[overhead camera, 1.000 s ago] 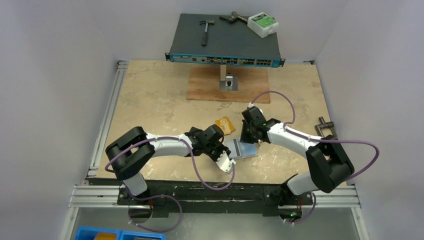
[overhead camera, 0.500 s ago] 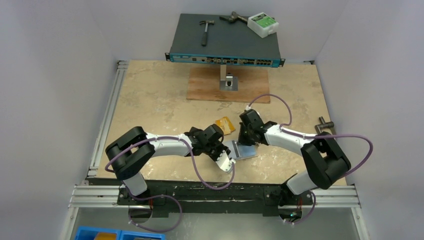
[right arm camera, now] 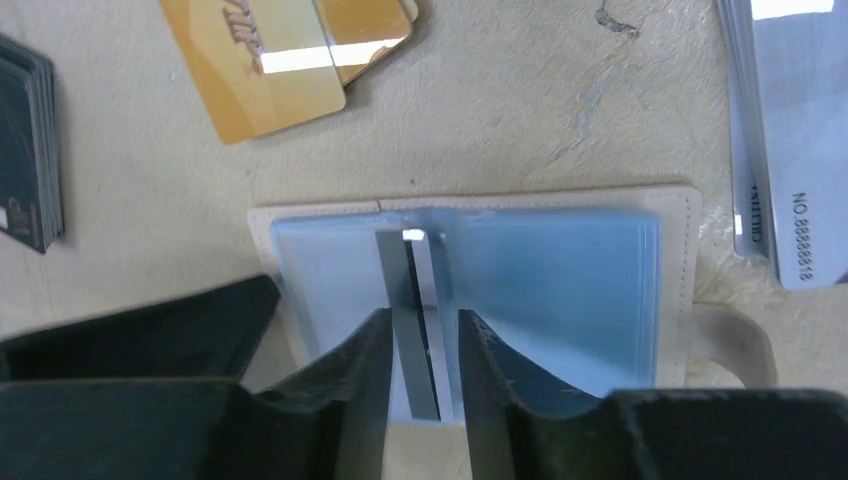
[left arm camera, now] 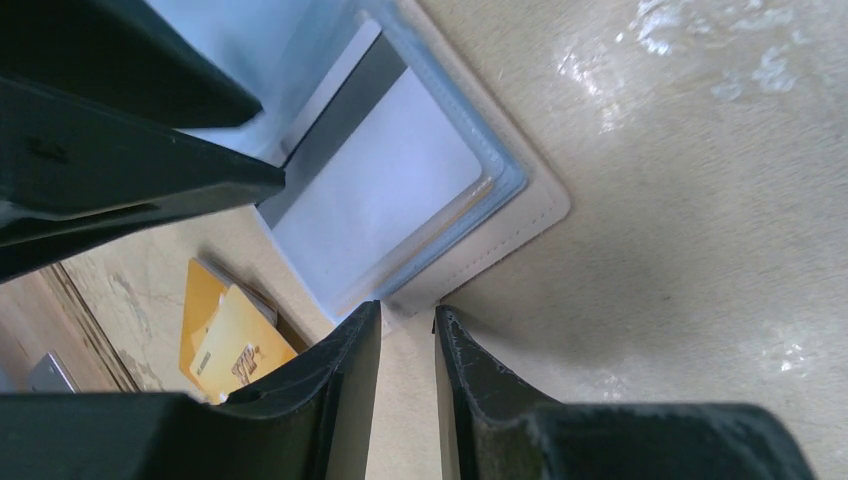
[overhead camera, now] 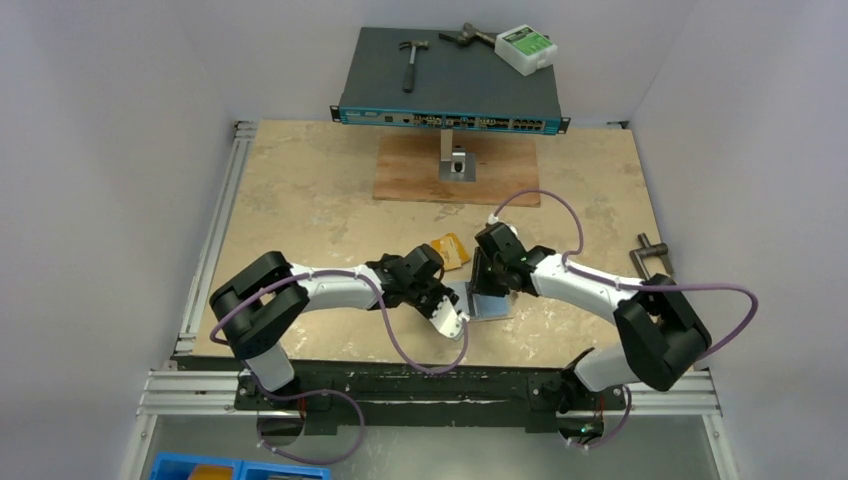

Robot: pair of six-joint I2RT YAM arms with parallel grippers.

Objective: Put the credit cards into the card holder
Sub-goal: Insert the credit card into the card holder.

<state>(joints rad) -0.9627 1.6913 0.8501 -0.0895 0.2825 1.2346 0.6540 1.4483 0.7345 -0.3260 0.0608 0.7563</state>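
The beige card holder (right arm camera: 690,250) lies open on the table, its bluish clear pockets up. A silver-grey card (right arm camera: 405,330) stands edge-on in its middle fold, between the parted fingers of my right gripper (right arm camera: 422,335), with a gap on its right side. The same holder (left arm camera: 520,205) shows a white card (left arm camera: 390,180) in a pocket. My left gripper (left arm camera: 405,325) is slightly open, its tips at the holder's corner. Orange-yellow cards (right arm camera: 275,60), black cards (right arm camera: 25,140) and silver-grey cards (right arm camera: 790,130) lie around. From above, both grippers meet at the holder (overhead camera: 487,303).
A network switch (overhead camera: 450,90) with a hammer (overhead camera: 410,60) on it stands at the back, with a wooden board (overhead camera: 455,170) in front of it. A metal clamp (overhead camera: 650,255) sits at the table's right edge. A blue bin (overhead camera: 240,468) is below the near edge.
The right arm has moved slightly left over the holder with the silver-grey card, and its jaws have parted from shut. The left arm has barely moved.
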